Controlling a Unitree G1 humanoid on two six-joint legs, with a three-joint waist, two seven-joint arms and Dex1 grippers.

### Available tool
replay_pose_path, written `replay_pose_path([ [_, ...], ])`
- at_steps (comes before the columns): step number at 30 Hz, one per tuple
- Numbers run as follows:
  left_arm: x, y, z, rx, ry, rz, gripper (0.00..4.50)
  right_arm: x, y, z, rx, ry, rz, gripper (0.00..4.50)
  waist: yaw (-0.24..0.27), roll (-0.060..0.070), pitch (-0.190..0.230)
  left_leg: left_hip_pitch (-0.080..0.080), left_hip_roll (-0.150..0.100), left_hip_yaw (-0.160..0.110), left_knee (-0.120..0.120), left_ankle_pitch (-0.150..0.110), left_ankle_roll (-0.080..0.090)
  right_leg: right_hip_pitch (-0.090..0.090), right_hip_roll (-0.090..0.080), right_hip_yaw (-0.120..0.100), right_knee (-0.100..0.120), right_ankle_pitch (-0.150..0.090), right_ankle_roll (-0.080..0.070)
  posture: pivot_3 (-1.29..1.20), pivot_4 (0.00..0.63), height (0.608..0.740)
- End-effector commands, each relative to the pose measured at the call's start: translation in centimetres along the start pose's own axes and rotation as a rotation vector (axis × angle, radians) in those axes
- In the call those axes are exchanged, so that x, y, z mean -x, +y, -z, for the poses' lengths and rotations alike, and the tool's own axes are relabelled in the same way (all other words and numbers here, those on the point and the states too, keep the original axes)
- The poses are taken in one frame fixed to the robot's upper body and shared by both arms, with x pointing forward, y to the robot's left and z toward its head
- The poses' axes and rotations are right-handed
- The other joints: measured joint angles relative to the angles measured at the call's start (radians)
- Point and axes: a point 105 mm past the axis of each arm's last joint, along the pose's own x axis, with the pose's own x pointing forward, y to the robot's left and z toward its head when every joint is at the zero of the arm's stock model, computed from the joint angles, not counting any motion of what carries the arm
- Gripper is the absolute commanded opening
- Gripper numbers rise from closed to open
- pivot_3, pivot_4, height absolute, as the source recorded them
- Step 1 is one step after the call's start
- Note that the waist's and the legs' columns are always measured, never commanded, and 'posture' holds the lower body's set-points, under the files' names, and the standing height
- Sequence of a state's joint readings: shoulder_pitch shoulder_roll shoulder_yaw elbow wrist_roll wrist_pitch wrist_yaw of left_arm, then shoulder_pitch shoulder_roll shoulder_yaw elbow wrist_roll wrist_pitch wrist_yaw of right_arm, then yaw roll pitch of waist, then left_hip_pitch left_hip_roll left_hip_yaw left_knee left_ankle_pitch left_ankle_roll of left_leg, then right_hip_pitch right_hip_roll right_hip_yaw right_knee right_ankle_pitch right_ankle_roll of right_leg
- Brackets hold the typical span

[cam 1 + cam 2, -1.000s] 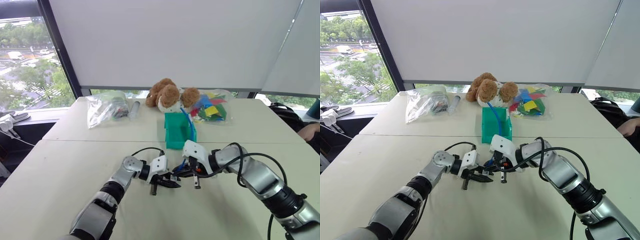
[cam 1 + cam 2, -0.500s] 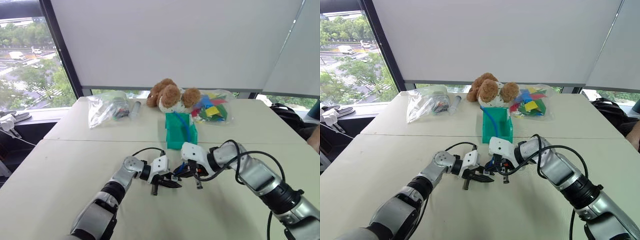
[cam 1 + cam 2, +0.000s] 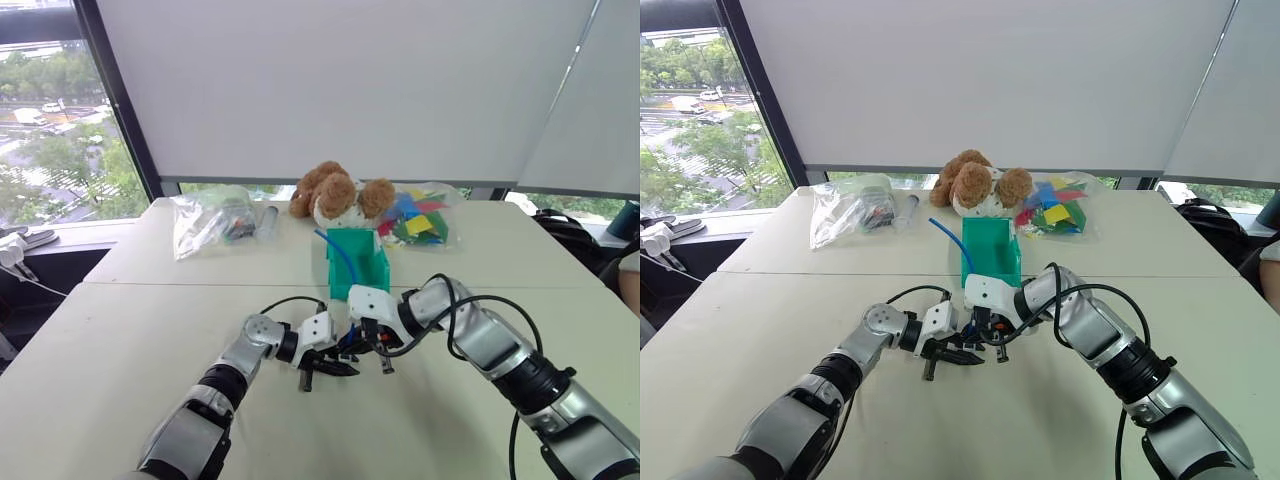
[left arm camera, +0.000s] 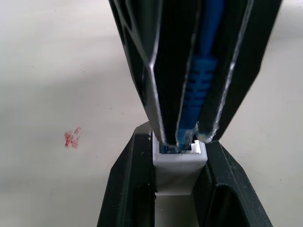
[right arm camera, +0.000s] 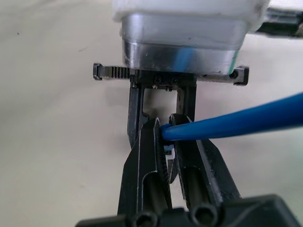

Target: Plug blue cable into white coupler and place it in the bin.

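Over the middle of the pale desk (image 3: 120, 340) the two grippers meet tip to tip, just in front of the bin (image 3: 357, 262). The left gripper (image 4: 179, 187) is closed on the white coupler (image 4: 179, 166), which sits squarely between its two black fingers with its open socket facing away from the wrist. The right gripper (image 5: 166, 142) is clamped narrowly on the blue cable (image 5: 236, 122), pinching it close behind the plug. In the left wrist view the cable's ribbed blue boot (image 4: 198, 94) runs down between the right gripper's fingers to the mouth of the coupler, and the plug end lies at or just inside the socket; how far in it is seated is hard to tell from here.

From the grip the cable rises and arcs back over the bin, its free length standing up above the bin's left rim (image 3: 333, 250). The bin itself is teal-green and stands upright on the desk, its low front toward the grippers. Behind it, near the window, a brown teddy bear (image 3: 335, 192) lies between a clear bag of dark items (image 3: 208, 217) on the left and a bag of coloured pieces (image 3: 420, 218) on the right.
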State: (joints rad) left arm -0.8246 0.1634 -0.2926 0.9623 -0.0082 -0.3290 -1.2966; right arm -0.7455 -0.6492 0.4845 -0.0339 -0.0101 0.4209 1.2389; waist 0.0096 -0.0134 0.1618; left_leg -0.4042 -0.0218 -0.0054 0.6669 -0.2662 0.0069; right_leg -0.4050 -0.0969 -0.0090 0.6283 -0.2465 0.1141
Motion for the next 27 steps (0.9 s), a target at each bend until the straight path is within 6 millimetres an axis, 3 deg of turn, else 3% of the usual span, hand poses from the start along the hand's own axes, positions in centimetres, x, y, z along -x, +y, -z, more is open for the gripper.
replay_pose_path([
  [1,-0.3,0.0,0.0,0.000,0.007,-0.015,0.42,-2.4,2.6,2.6,-0.093,0.058,-0.110,0.00,0.000,0.000,-0.003,0.000,0.000,0.000,0.000,0.000,0.000,0.000,0.000,0.000,0.000,0.000,0.000,0.00,0.150,0.740],
  [6,-0.2,-0.1,0.1,0.004,0.004,-0.018,0.42,-2.7,2.4,2.7,-0.128,0.043,-0.092,0.00,-0.002,0.000,-0.005,0.000,0.000,0.000,0.000,0.000,0.000,0.000,0.000,0.000,0.000,0.000,0.000,0.00,0.150,0.740],
  [10,0.2,0.1,0.0,0.007,-0.004,-0.031,0.42,-1.5,1.2,0.8,-0.169,-0.049,-0.036,0.00,-0.003,0.000,-0.006,0.001,0.001,0.000,-0.001,0.000,0.000,0.000,0.000,0.000,0.000,0.000,0.000,0.00,0.150,0.740],
  [14,1.2,0.3,-0.4,0.014,-0.012,-0.039,2.25,-0.1,0.5,-0.7,-0.181,-0.106,0.009,0.00,-0.004,0.000,-0.006,-0.002,0.001,0.000,-0.001,0.000,0.000,-0.003,0.000,0.000,0.000,0.000,0.000,0.00,0.150,0.740],
  [18,3.1,0.9,-1.0,-0.017,-0.016,-0.096,4.44,1.3,0.1,-1.3,-0.170,-0.116,0.054,0.00,-0.005,0.002,-0.004,-0.005,0.001,0.000,-0.003,0.000,0.000,-0.008,-0.001,0.001,0.000,0.000,0.000,0.00,0.150,0.740],
  [21,6.4,1.8,-2.4,0.011,-0.075,-0.193,4.47,3.3,-1.4,-2.4,-0.197,-0.165,0.137,0.00,-0.009,0.003,-0.002,-0.008,0.001,0.001,-0.004,0.000,0.000,-0.011,-0.001,0.001,0.000,0.000,0.000,0.00,0.150,0.740],
  [23,8.8,2.5,-3.2,0.049,-0.112,-0.291,4.47,4.8,-3.5,-3.2,-0.264,-0.222,0.233,0.00,-0.012,0.003,-0.001,-0.012,0.001,0.000,-0.004,0.001,-0.002,-0.016,-0.002,0.002,0.001,0.000,-0.001,0.00,0.150,0.740],
  [27,11.7,2.3,-2.8,0.118,-0.123,-0.432,4.47,6.7,-7.2,-3.8,-0.354,-0.278,0.346,0.00,-0.022,0.005,0.000,-0.017,0.001,0.000,-0.004,0.002,-0.004,-0.022,-0.003,0.003,0.003,0.001,-0.002,0.00,0.150,0.740],
])
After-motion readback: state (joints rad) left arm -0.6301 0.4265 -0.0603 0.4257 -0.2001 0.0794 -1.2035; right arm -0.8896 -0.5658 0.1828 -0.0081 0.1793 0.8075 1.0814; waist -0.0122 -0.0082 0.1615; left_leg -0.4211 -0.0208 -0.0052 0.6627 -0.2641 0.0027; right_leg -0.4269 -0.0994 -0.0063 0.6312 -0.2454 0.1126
